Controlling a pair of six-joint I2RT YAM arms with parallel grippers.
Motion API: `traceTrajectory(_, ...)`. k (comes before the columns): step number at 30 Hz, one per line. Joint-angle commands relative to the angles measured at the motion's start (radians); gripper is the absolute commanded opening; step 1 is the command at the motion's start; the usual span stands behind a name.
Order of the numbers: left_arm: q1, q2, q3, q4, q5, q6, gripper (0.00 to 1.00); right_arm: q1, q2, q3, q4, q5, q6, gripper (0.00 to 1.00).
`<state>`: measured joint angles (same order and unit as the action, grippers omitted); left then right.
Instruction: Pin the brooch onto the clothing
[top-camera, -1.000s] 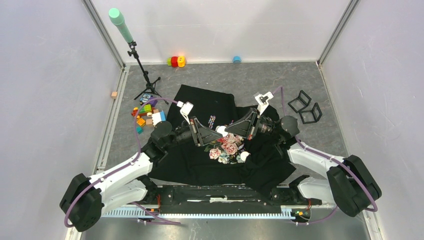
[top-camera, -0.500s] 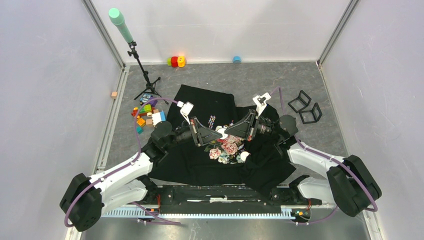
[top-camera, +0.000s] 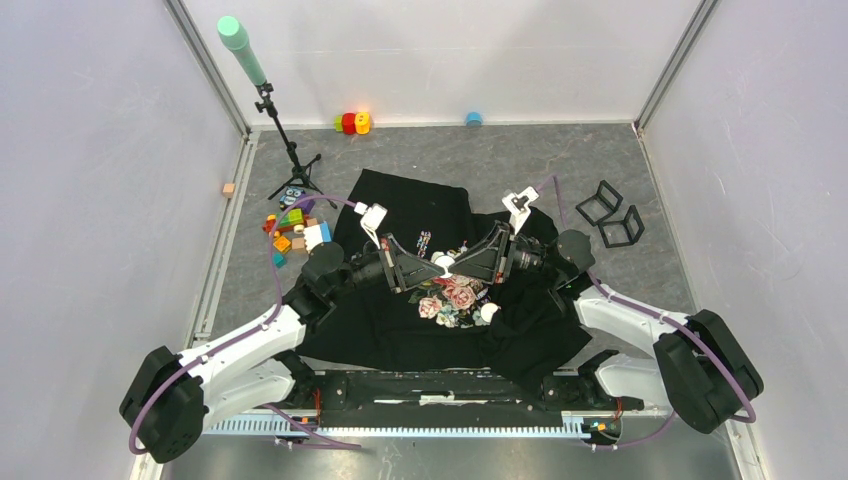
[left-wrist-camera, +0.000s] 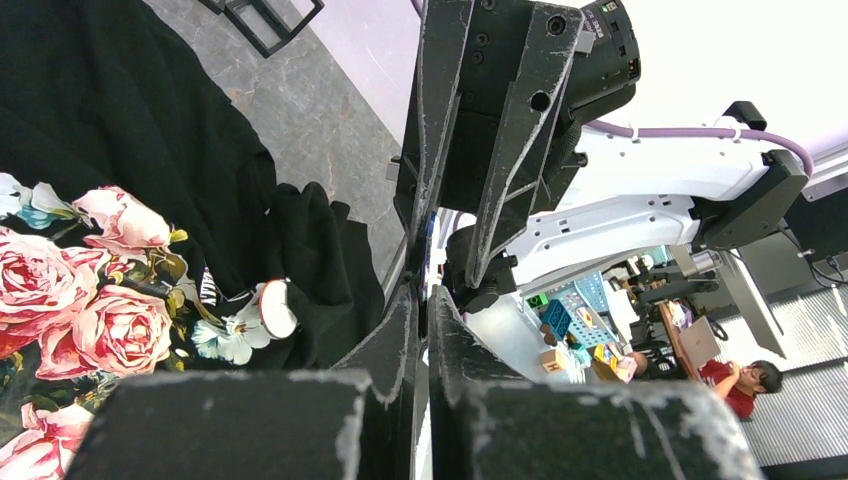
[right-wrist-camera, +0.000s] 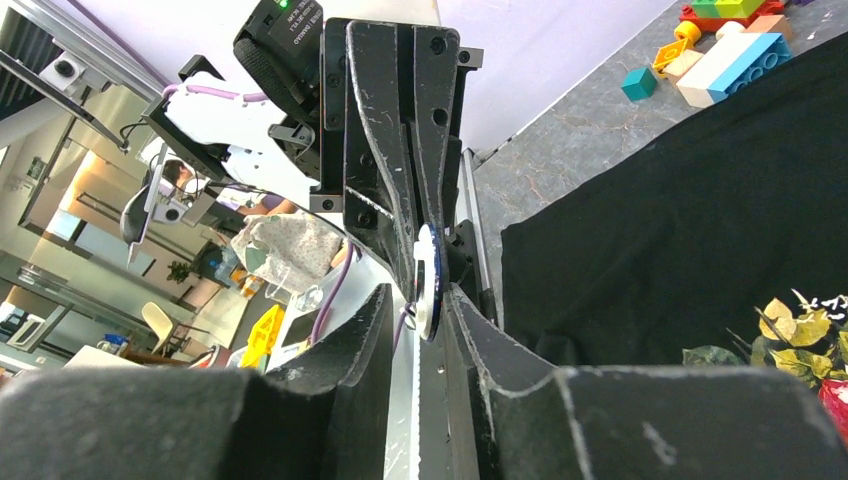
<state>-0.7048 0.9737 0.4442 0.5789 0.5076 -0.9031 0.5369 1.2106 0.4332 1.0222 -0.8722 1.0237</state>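
The black T-shirt with its rose print lies crumpled on the grey floor. It also shows in the left wrist view and the right wrist view. My two grippers meet tip to tip high above the print. The left gripper is shut on a small white round brooch, seen edge-on in the right wrist view. The right gripper is open, its jaws around the brooch with a gap on one side. A second white disc with a red rim lies on the shirt.
Toy bricks lie left of the shirt beside a tripod holding a green-tipped pole. Two black frames stand at the right. A red and yellow toy and a blue cap sit by the back wall.
My right gripper has opened a little, and its jaws now reach around the brooch at the left fingertips. The left arm has barely moved.
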Motion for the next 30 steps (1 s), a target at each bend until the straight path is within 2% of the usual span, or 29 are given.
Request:
traceTrajectory(1,-0.003,-0.005,0.011,0.049,0.006,-0.007,0.02,0.01,0.001,0.027,0.035,-0.018,-0.008,0.29)
traceTrajectory(5,-0.003,-0.006,0.011,0.049,0.009,-0.007,0.02,0.013,0.009,0.029,0.013,-0.005,-0.009,0.22)
traceTrajectory(13,-0.002,-0.006,0.014,0.04,0.027,0.0,0.02,0.016,0.039,0.031,-0.032,0.0,-0.023,0.14)
traceTrajectory(20,-0.002,0.01,0.042,0.021,0.088,0.025,0.02,0.02,0.073,0.123,-0.416,0.045,-0.238,0.07)
traceTrajectory(25,-0.002,0.018,0.056,0.02,0.125,0.03,0.02,0.022,0.128,0.126,-0.457,0.044,-0.249,0.05)
traceTrajectory(30,-0.002,0.035,0.069,0.017,0.155,0.031,0.02,0.033,0.172,0.176,-0.598,0.076,-0.334,0.03)
